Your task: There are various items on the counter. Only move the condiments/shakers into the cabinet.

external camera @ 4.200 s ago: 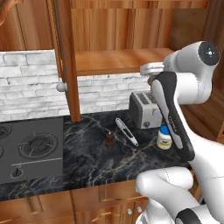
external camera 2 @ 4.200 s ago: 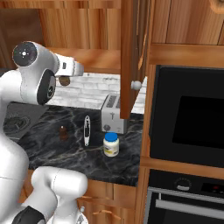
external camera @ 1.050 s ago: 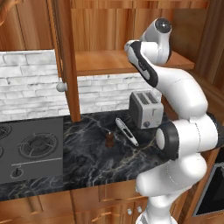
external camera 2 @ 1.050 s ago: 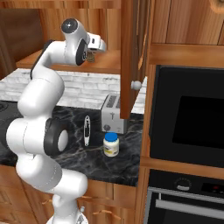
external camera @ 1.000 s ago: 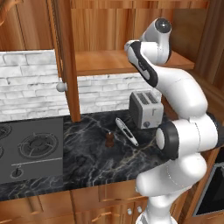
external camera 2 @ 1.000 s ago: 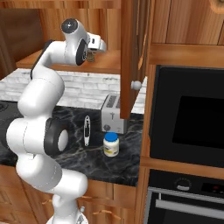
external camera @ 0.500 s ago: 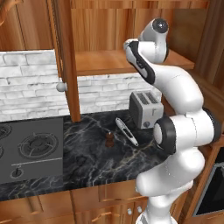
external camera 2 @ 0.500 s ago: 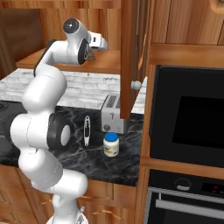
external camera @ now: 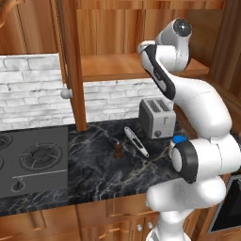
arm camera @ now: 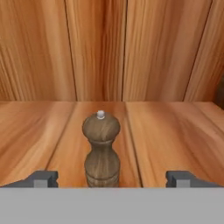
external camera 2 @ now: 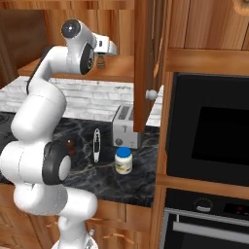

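A brown wooden shaker (arm camera: 101, 148) stands upright on the cabinet shelf (arm camera: 175, 135), between the fingertips (arm camera: 43, 178) of my gripper (arm camera: 113, 179). The jaws are wide open and clear of the shaker on both sides. In the right base view my gripper (external camera 2: 101, 60) is up at the shelf (external camera 2: 121, 65), left of the open door (external camera 2: 141, 63). On the black counter (external camera: 103, 174) below stand a darker shaker (external camera: 117, 149) and the white jar with a blue lid (external camera 2: 123, 160).
A silver toaster (external camera 2: 127, 127) stands at the back of the counter, and a thin silver-black utensil (external camera 2: 96, 144) lies in front of it. The stovetop (external camera: 28, 162) is to the left. A black oven (external camera 2: 214, 131) fills the wall on the right. The door's knob (external camera 2: 152, 94) hangs over the toaster.
The gripper has gone from shut to wide open, letting go of the shaker, which now stands on the shelf. The arm has moved up to the shelf and then drawn back a little.
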{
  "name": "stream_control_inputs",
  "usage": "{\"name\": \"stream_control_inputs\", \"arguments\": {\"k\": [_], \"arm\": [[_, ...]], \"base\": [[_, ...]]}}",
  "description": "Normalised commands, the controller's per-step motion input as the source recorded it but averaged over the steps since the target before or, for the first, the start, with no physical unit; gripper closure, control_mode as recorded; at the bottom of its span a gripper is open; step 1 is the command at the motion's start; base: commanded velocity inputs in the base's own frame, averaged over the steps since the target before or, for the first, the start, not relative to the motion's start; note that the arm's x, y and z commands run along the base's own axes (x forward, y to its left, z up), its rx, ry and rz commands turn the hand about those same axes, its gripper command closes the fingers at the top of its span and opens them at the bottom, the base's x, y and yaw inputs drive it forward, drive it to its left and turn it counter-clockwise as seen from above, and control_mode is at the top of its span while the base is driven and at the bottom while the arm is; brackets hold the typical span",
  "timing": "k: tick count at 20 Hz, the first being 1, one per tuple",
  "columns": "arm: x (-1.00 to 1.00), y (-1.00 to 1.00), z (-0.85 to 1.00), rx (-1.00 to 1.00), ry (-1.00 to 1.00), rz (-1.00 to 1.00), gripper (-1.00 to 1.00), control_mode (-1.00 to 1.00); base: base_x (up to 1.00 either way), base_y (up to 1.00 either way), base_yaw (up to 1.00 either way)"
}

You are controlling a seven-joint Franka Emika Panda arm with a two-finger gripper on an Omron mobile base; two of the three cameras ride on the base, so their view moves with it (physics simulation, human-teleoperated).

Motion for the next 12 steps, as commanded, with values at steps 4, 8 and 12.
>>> {"name": "stream_control_inputs", "arguments": {"k": [4, 8, 12], "arm": [[-1.00, -0.03, -0.51, 0.00, -0.22, -0.05, -1.00, -1.00], [-1.00, -0.01, -0.97, -0.11, -0.06, -0.12, -1.00, -1.00], [-1.00, 0.00, -1.00, -0.17, 0.04, -0.25, -1.00, -1.00]], "base": [[0.00, 0.00, 0.00], [0.00, 0.00, 0.00], [0.00, 0.00, 0.00]]}}
